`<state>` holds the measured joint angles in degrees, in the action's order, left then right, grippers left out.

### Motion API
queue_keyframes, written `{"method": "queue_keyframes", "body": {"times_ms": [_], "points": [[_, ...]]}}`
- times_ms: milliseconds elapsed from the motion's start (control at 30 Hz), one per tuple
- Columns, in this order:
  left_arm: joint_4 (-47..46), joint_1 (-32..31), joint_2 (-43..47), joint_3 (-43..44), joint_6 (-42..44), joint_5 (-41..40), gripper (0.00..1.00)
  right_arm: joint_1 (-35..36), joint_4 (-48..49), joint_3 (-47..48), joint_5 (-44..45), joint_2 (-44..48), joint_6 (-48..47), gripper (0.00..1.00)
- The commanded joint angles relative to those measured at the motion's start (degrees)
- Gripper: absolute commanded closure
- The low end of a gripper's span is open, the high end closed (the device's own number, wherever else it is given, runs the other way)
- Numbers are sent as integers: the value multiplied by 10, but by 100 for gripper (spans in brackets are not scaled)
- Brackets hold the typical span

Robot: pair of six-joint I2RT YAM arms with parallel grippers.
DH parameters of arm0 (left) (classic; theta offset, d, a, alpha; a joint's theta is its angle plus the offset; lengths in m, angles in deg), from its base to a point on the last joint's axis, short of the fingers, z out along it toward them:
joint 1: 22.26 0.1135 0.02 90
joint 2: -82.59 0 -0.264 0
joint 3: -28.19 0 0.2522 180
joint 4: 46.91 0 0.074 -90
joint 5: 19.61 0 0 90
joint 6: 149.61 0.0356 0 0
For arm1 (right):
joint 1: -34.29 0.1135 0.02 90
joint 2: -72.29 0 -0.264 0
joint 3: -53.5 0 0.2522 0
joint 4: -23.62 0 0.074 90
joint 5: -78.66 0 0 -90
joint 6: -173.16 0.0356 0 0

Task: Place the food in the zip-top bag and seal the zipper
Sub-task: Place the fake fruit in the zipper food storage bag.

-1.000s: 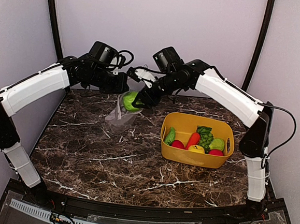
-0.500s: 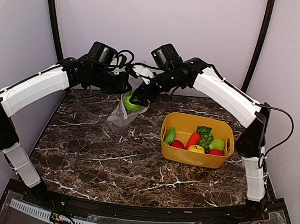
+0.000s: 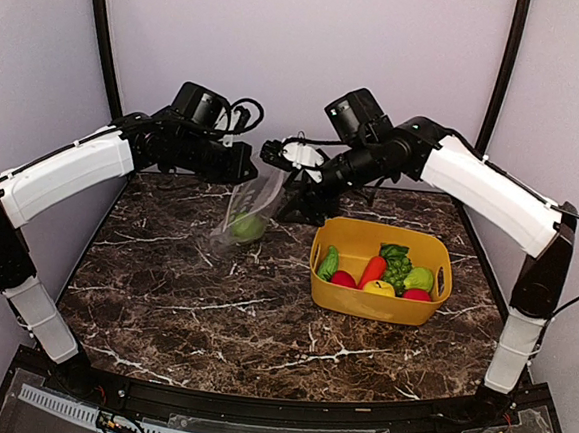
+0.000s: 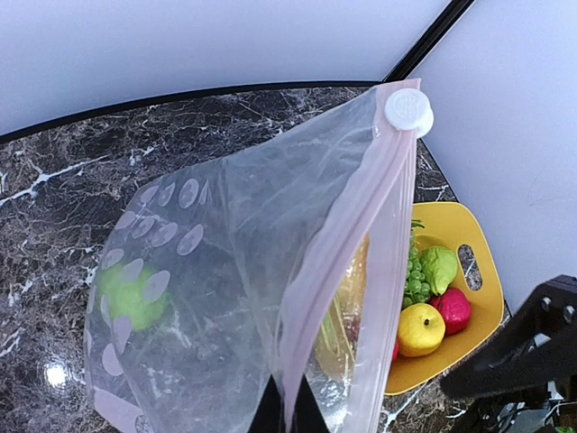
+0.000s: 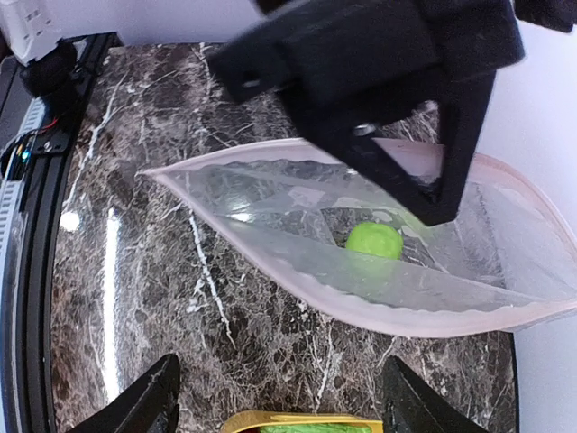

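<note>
Top external view: the clear, dot-printed zip-top bag hung above the far side of the marble table, left of the yellow basket. Its mouth was up and a round green fruit rested in its bottom. In the left wrist view, the pinkish zipper ran up to the white slider tab, with the mouth gaping. The left gripper, its arm stretched out over the table, was clamped tight on the bag's mouth edge. The right gripper hovered just beside the bag, between it and the basket, fingers spread wide and empty. A second before, those fingers had held the green fruit at the bag's mouth. Since then the fruit had dropped inside and the right arm had drawn back toward the basket, where the remaining food lay.
</note>
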<state>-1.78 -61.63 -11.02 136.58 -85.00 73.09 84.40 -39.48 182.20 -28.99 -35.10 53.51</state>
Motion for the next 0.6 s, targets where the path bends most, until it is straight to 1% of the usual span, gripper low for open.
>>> {"method": "queue_keyframes", "body": {"times_ms": [0,133,233,300,467,567], "points": [[5,-1,23,0,33,15,99,8,-21,-40,-60,32,-102,29],[15,-1,19,5,48,26,99,9,-26,-34,-62,27,-110,35],[17,-1,19,6,54,34,99,10,-23,-15,-59,18,-112,36],[19,-1,18,7,57,40,99,13,-21,-6,-55,14,-131,36],[36,-1,9,24,66,61,99,32,-9,12,-17,-9,-182,36],[52,-1,-2,43,73,78,99,41,25,-8,24,-25,-216,37]]}}
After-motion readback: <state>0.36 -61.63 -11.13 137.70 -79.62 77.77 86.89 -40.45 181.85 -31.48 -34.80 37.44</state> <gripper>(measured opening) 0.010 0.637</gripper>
